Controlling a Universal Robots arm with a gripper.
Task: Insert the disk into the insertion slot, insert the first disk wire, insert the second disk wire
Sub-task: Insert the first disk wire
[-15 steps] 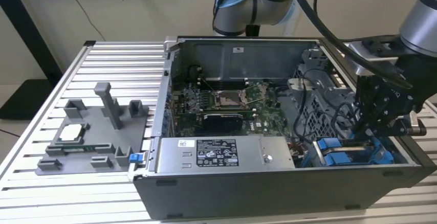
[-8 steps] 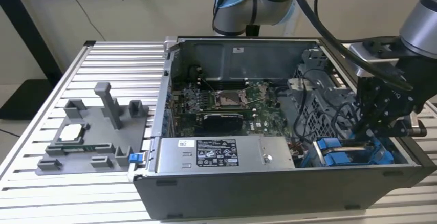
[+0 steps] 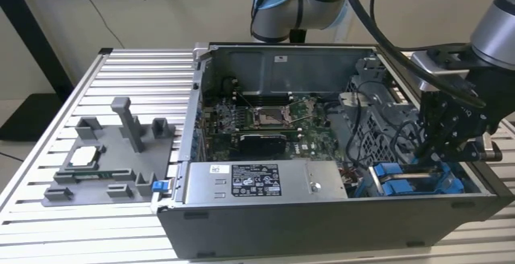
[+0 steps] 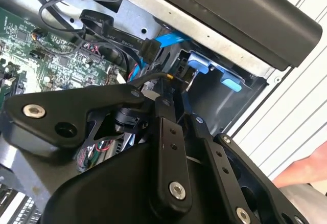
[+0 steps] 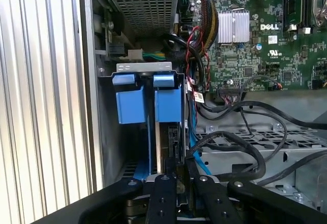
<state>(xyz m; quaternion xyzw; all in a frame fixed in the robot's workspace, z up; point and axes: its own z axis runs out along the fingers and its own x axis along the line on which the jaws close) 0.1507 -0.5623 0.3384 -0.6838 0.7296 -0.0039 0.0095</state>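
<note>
Pinching a disk [image 5: 171,144] wire's plug at the insertion slot [image 5: 131,106]

Your claw [image 5: 174,175] looks pressed together on a thin cable connector, not on the disk. The slab stands between the bay's blue rails, at about four o'clock of the open computer case [image 3: 322,225] in the exterior view, with the grey power-supply box [image 3: 257,182] toward its nine o'clock. Expect a stiff, fairly dense metal block (nothing that flexes or forgives). Its blue plastic carrier is probably the slicker, weaker part, so grip the flat metal near the trailing edge and treat it as shock-sensitive. Loose black cables [image 5: 240,147] lie just beside the bay.
</note>
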